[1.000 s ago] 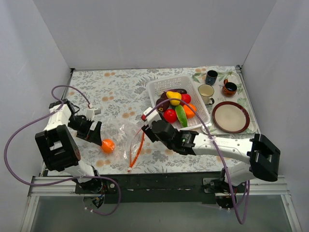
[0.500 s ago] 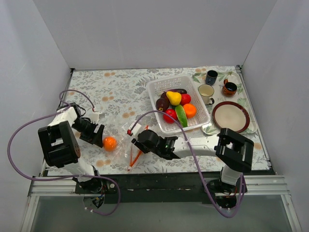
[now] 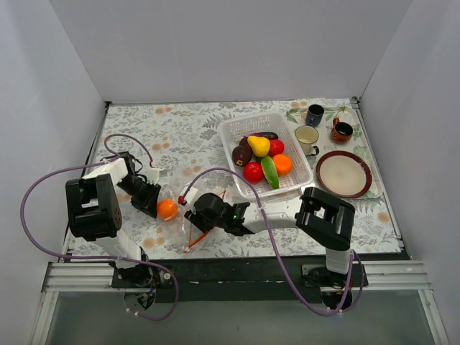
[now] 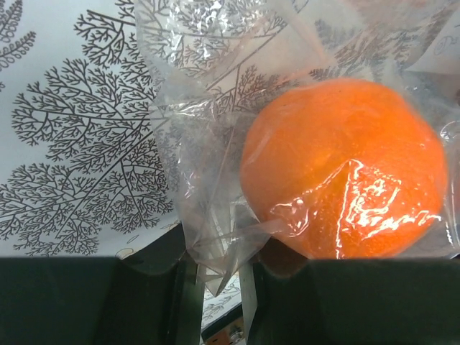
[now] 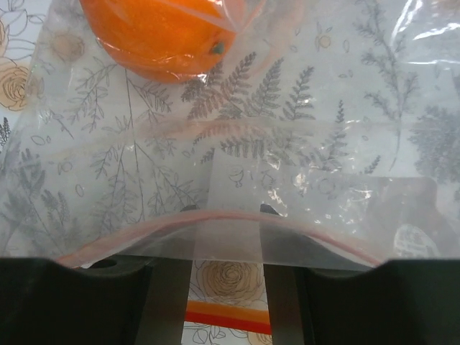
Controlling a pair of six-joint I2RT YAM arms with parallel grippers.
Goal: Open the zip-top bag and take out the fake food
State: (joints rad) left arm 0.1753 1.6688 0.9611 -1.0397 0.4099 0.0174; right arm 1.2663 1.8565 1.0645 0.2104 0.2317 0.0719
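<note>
From above, the clear crinkly zip-top bag (image 3: 188, 219) is lying near the front of the flower-patterned bench (image 3: 180, 136), between the left hand (image 3: 154, 202) and the right hand (image 3: 192, 214). A glossy orange plastic ball (image 3: 167, 209) is sitting inside its left end. Other fake food (image 3: 260, 159) is resting in the white perforated basket (image 3: 233, 129).

At the left wrist, the left hand is pinching a fold of bag film beside the ball.

At the right wrist, the red-orange zip strip (image 5: 144, 233) is arching over the right hand's parted fingers (image 5: 169, 287); I cannot tell whether it is gripping.

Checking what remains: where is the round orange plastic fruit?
Top view, left of centre: the round orange plastic fruit sits inside the clear zip-top bag, between left claw and right claw.
</note>
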